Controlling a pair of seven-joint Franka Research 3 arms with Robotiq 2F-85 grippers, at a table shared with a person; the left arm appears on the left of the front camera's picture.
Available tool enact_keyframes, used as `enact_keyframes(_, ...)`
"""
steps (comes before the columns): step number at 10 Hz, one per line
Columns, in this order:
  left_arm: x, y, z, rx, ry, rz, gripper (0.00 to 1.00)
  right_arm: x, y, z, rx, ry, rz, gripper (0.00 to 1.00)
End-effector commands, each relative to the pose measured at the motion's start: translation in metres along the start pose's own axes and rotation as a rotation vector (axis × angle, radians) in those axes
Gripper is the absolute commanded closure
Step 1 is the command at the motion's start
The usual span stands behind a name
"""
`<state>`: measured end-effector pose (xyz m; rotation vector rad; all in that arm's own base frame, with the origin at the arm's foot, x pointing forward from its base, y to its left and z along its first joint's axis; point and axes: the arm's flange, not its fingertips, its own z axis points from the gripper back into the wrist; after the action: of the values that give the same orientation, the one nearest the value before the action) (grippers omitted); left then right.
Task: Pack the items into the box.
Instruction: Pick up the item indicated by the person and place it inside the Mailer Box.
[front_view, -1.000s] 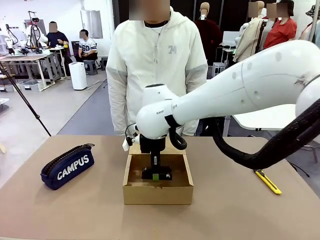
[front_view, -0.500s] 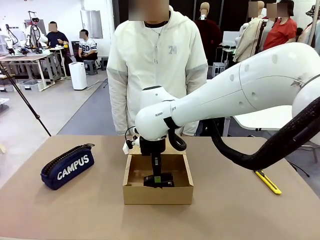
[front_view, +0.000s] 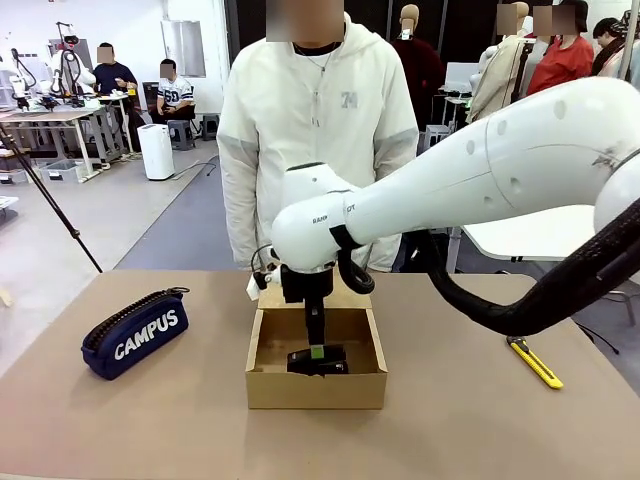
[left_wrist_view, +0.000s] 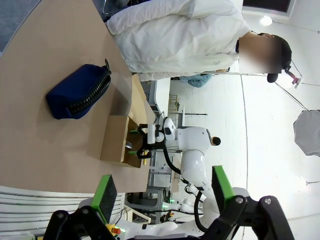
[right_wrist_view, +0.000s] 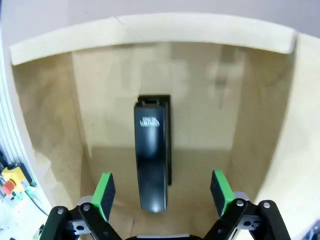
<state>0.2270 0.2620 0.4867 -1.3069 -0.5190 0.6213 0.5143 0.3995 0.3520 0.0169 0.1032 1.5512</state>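
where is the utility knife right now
In the front view the utility knife lies flat on the table on the robot's right, clear of the box, near the right arm's black hose.

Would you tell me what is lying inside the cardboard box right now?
A black stapler-like object lies on the floor of the box, just below the open right gripper, whose pads stand clear of it. The floor elsewhere looks bare, though the gripper's fingers cover the nearest strip.
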Motion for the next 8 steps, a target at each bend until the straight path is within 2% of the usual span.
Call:
enact_keyframes(1, -0.001, -0.001, 0.002, -0.012, 0.002, -0.015, 0.00, -0.037, 0.009, 0.055, -0.006, -0.056, -0.071, 0.00)
enact_keyframes(2, -0.001, -0.001, 0.002, -0.012, 0.002, -0.015, 0.00, -0.076, 0.022, 0.098, 0.017, -0.089, -0.168, 0.00)
enact_keyframes(3, -0.001, -0.001, 0.002, -0.012, 0.002, -0.015, 0.00, -0.120, 0.040, 0.133, 0.103, -0.109, -0.292, 0.00)
enact_keyframes(5, -0.001, -0.001, 0.002, -0.012, 0.002, -0.015, 0.00, -0.215, 0.093, 0.184, 0.224, -0.251, -0.512, 0.00)
enact_keyframes(6, -0.001, -0.001, 0.002, -0.012, 0.002, -0.015, 0.00, -0.272, 0.124, 0.200, 0.247, -0.374, -0.613, 0.00)
enact_keyframes(8, -0.001, -0.001, 0.002, -0.012, 0.002, -0.015, 0.00, -0.378, 0.173, 0.202, 0.352, -0.709, -0.679, 0.00)
